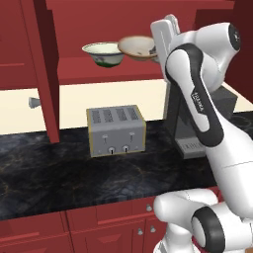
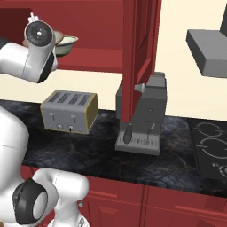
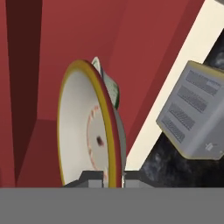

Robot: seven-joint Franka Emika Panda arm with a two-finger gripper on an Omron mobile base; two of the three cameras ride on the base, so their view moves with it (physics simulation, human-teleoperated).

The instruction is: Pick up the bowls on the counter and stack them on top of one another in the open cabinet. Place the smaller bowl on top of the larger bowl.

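Note:
The larger bowl (image 1: 103,53), cream with a green mark low on its outside, stands on the shelf of the open cabinet (image 1: 99,71). Just to its right the smaller bowl (image 1: 138,48), tan-rimmed, hangs in the air a little above shelf level, its edge overlapping the larger bowl's rim. My gripper (image 1: 155,51) is shut on the smaller bowl's right rim. In the hand view the smaller bowl (image 3: 83,131) shows edge-on between the fingertips of the gripper (image 3: 113,177), with the larger bowl (image 3: 111,89) peeking out behind it. From the right, my arm partly hides the larger bowl (image 2: 67,43).
A grey toaster (image 1: 116,130) sits on the black counter (image 1: 49,173) below the shelf. A dark coffee machine (image 2: 144,115) stands to its right, behind the cabinet's open door (image 2: 139,48). Another door (image 1: 47,64) hangs at the left. A stovetop (image 2: 213,150) lies far right.

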